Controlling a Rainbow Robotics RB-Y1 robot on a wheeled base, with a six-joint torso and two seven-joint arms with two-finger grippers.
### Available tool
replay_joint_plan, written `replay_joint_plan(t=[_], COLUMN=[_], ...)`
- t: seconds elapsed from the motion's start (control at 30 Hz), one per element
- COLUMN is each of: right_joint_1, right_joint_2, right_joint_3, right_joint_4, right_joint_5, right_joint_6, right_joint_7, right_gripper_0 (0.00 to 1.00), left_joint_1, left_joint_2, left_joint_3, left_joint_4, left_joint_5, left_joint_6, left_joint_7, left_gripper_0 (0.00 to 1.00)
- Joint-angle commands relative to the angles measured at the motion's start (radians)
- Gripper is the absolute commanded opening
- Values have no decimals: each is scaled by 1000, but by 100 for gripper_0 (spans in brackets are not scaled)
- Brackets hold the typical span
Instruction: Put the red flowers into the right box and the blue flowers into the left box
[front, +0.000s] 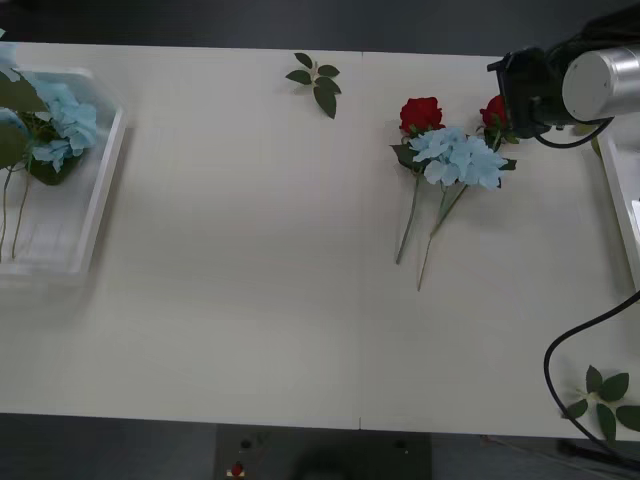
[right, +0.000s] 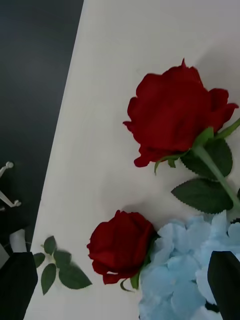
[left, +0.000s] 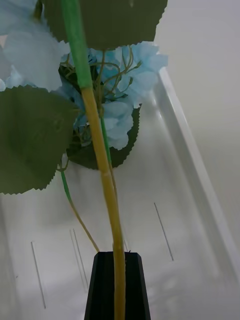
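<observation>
A loose leaf sprig lies at the table's near right corner. Farther back, at the far left, the left box holds blue flowers; above it the left gripper has its black fingers clamped on a blue flower's stem. Right of centre, more blue flowers overlap two red flowers, and the right gripper hovers over them with fingers spread apart. The right box shows at the right edge. Another sprig lies farthest back.

Overhead front, two close wrist views
</observation>
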Motion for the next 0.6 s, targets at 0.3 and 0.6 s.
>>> replay_joint_plan(t=[0.3,0.6], right_joint_1=[-51,-51], right_joint_2=[-8,-5], right_joint_3=[44,105], right_joint_4=[107,157], right_joint_5=[39,10], right_joint_6=[-10,-10], right_joint_7=[231,540], right_gripper_0=[100,100], left_joint_1=[-14,-13], left_joint_2=[-91,-91], left_joint_3=[3,3], left_joint_4=[68,83], left_joint_5=[-44,-30], left_joint_6=[-116,-120], left_joint_7=[32,28], left_gripper_0=[0,75])
